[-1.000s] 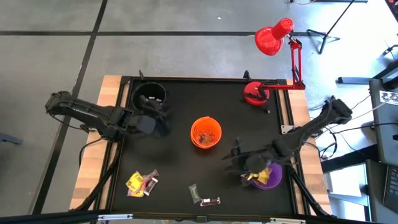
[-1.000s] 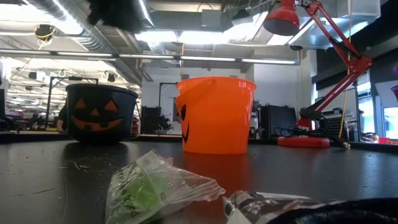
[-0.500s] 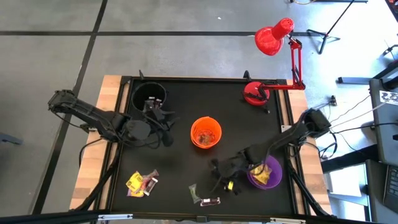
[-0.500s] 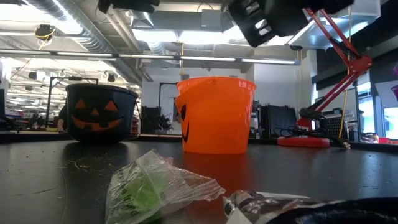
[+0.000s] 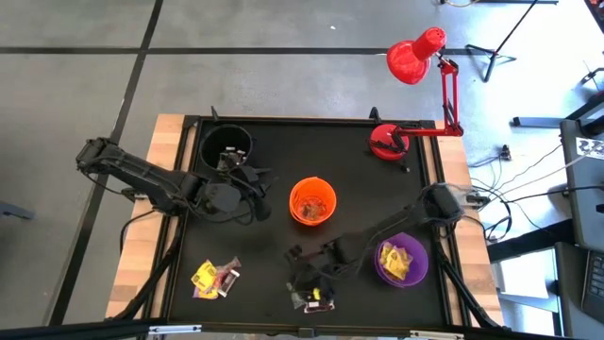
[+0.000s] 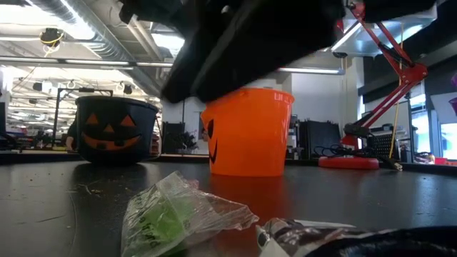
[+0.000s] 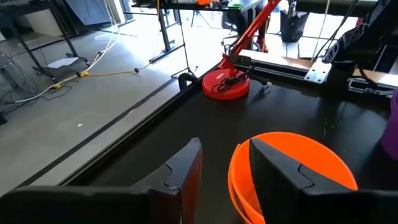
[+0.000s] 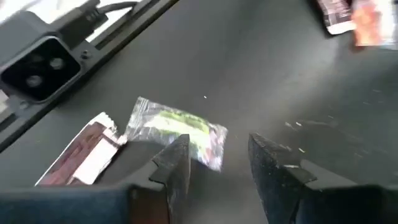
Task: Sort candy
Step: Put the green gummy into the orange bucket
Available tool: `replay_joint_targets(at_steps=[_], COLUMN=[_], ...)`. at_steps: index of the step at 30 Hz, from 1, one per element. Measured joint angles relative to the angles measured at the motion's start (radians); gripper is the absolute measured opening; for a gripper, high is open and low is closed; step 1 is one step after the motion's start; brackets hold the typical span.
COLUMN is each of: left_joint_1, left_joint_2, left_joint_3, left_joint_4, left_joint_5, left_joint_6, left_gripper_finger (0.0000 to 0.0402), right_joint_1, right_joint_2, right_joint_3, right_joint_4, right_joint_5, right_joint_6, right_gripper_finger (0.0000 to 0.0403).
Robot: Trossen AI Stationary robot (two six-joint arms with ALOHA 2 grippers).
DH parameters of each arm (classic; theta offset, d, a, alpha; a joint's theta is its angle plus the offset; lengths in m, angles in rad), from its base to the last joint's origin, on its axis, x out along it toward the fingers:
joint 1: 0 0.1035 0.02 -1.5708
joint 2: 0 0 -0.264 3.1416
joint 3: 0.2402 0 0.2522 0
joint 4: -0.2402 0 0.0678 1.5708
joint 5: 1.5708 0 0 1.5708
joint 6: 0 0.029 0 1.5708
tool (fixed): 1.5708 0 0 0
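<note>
A clear-wrapped green candy (image 8: 177, 130) (image 6: 178, 214) lies flat on the black table beside a brown-and-silver bar (image 8: 84, 155) (image 5: 319, 304). My right gripper (image 8: 217, 168) (image 5: 307, 274) hovers open just above the green candy, its dark body filling the top of the low view. A heap of yellow and dark candies (image 5: 212, 277) lies near the front left. More yellow candies sit in the purple cup (image 5: 401, 262). My left gripper (image 7: 224, 168) (image 5: 253, 196) is open and empty, just left of the orange cup (image 5: 312, 201).
The black pumpkin cup (image 5: 226, 146) stands at the far left and a red desk lamp (image 5: 387, 142) at the far right. Another wrapped candy (image 8: 348, 15) lies farther off. The low camera (image 8: 40, 65) sits at the near edge beside the candies.
My right gripper has swung from over the purple cup toward the table's left and near edge, and now hangs over the green candy. My left gripper has drifted a little toward the orange cup.
</note>
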Motion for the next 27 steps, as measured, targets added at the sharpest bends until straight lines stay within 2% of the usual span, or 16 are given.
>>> replay_joint_targets(at_steps=[6,17,21,27], left_joint_1=[-0.005,-0.004,-0.004,-0.005], left_joint_2=[0.0,0.0,0.0,0.0], left_joint_3=[0.0,0.0,0.0,0.0], left_joint_4=[-0.003,-0.003,-0.004,-0.008], left_joint_5=[0.01,0.014,0.015,0.019], left_joint_6=[0.004,0.004,0.004,0.0], left_gripper_finger=[0.0124,0.0124,0.0124,0.0124], right_joint_1=[0.002,0.0,0.0,-0.012], right_joint_2=[0.077,0.127,0.128,0.128], right_joint_3=[0.03,0.03,0.03,0.034], right_joint_4=[-0.04,-0.011,-0.005,-0.01], right_joint_5=[-0.024,-0.02,-0.002,0.012], right_joint_6=[-0.02,-0.013,-0.014,-0.02], right_gripper_finger=[0.0159,0.0153,0.0112,0.0014])
